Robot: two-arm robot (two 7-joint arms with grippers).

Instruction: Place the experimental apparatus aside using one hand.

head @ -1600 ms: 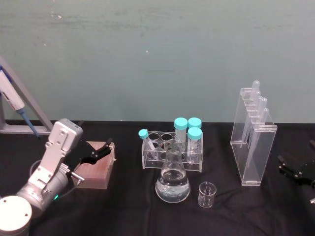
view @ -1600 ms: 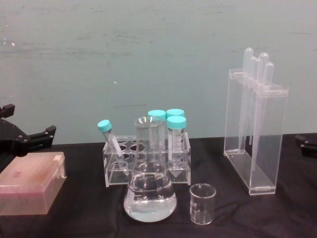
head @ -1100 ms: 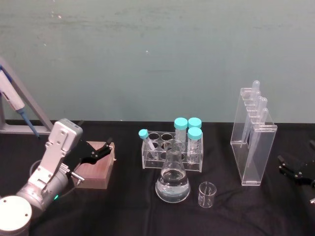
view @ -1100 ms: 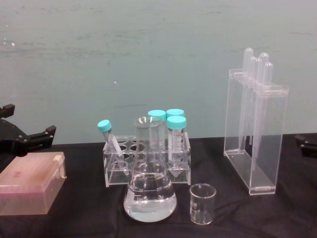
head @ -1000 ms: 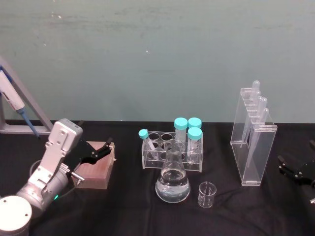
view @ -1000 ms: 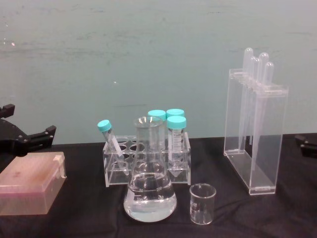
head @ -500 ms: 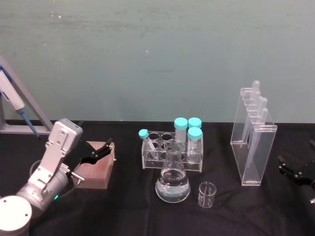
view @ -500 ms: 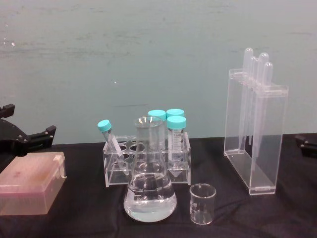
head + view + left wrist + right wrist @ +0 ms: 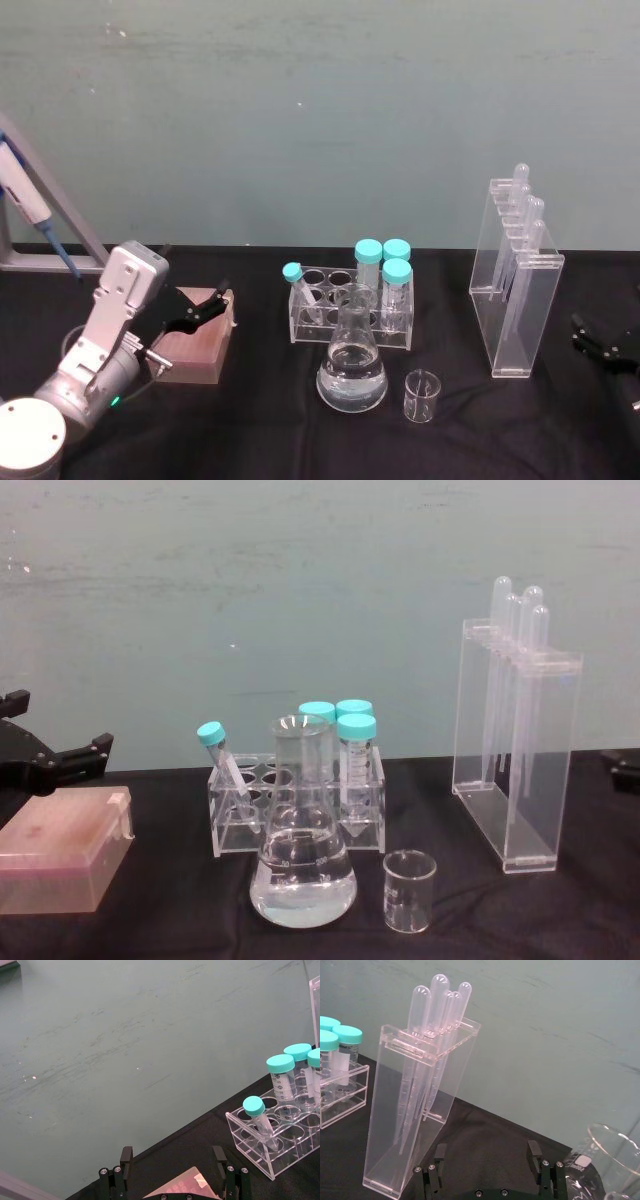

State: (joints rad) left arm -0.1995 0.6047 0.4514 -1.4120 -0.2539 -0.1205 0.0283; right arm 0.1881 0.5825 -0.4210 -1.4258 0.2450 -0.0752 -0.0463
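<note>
Approach step, I judge: my black right pincer point(image 9: 603, 343), open and empty just right of the tall clear acrylic pipette stand point(image 9: 515, 300), should next straddle it, while my left pincer point(image 9: 195, 315) idles open, well left.

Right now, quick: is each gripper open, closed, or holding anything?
Left gripper: open, empty, by the pink box.
Right gripper: open, empty, to the right of the pipette stand.

We see a glossy clear glass conical flask point(image 9: 351, 372), a small glass beaker point(image 9: 421, 396) beside it, a smooth clear acrylic pipette stand point(image 9: 515, 310), all on matt black cloth point(image 9: 250, 430).
</note>
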